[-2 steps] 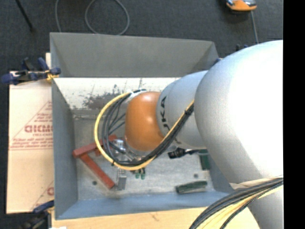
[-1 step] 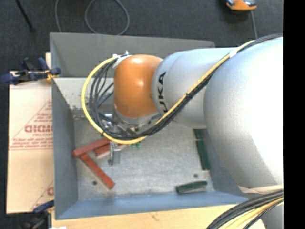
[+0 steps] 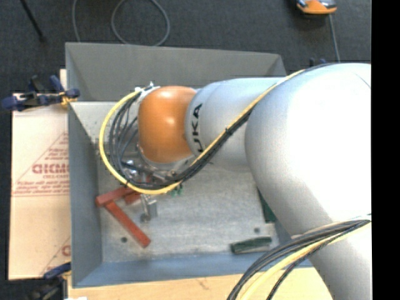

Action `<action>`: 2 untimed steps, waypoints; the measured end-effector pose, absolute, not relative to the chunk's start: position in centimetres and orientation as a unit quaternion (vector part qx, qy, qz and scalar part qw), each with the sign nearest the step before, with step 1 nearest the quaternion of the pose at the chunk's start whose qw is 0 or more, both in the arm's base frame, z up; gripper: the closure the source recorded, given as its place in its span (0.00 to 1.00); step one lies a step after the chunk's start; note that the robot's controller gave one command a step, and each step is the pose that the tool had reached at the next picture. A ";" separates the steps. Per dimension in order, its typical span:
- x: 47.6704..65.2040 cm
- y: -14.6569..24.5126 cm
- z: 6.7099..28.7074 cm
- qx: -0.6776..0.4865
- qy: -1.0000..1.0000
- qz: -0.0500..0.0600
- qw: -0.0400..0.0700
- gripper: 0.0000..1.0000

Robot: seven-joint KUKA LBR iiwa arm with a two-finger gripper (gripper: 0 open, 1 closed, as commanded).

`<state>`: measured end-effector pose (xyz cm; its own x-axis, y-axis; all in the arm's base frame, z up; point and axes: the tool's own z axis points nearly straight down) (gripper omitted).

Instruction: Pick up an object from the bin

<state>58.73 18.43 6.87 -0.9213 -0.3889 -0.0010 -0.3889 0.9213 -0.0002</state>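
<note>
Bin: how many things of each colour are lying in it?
Red sticks: 2, touching at one end
Dark green bars: 2
Total: 4 in sight. The arm covers part of the bin, so more may lie under it.

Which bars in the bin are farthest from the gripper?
The two dark green bars; the two red bars lie beside the gripper.

Grey metal bin [image 3: 84,186], viewed from above. The tool [image 3: 148,210], under the arm's orange wrist cover [image 3: 164,124], hangs just beside two reddish-brown bars [image 3: 127,224] meeting in a V at the bin's left. A dark green flat bar [image 3: 252,245] lies near the front wall, well apart.
</note>
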 end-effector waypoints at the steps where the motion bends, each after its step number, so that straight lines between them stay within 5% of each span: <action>1: 61.2 19.0 7.1 -0.204 0.979 0.000 0.004 0.00; 2: 61.1 19.0 7.1 -0.204 0.979 0.000 0.002 1.00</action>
<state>61.10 18.97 7.07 -0.9167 -0.3994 -0.0039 -0.3994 0.9168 -0.0015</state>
